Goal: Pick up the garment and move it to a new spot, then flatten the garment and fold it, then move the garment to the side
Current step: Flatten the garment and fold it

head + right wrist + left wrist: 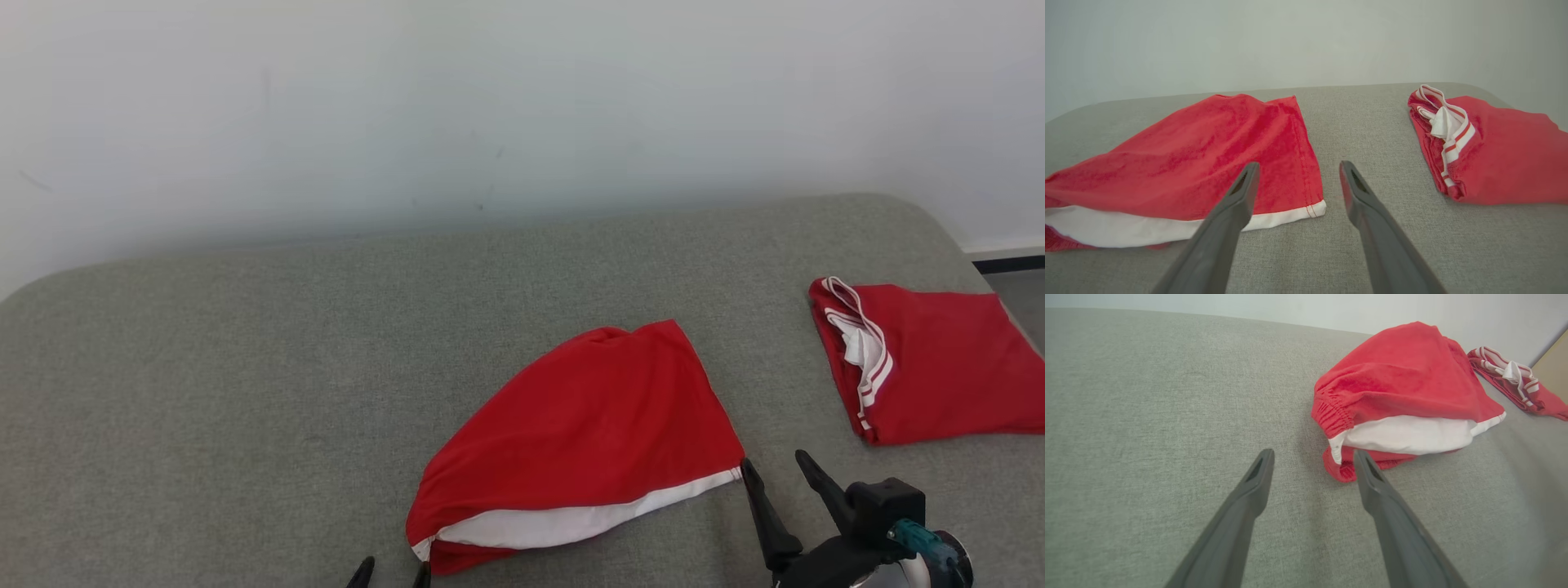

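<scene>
The garment (584, 425), red shorts with a white band along the near edge, lies in a loose fold on the grey cushion (245, 367). In the left wrist view the garment (1404, 388) shows its elastic waistband at its near left corner. My left gripper (393, 569) is open at the garment's lower left corner, and its right fingertip (1361, 457) is just short of the waistband. My right gripper (775, 461) is open at the garment's lower right corner. In the right wrist view my right gripper (1299, 163) hovers over the garment's (1208, 151) hemmed corner, holding nothing.
A second red garment (931, 367) with white striped trim lies folded at the cushion's right edge, also visible as the second garment (1494, 151) in the right wrist view. A pale wall (490, 106) rises behind the cushion. Bare cushion stretches to the left.
</scene>
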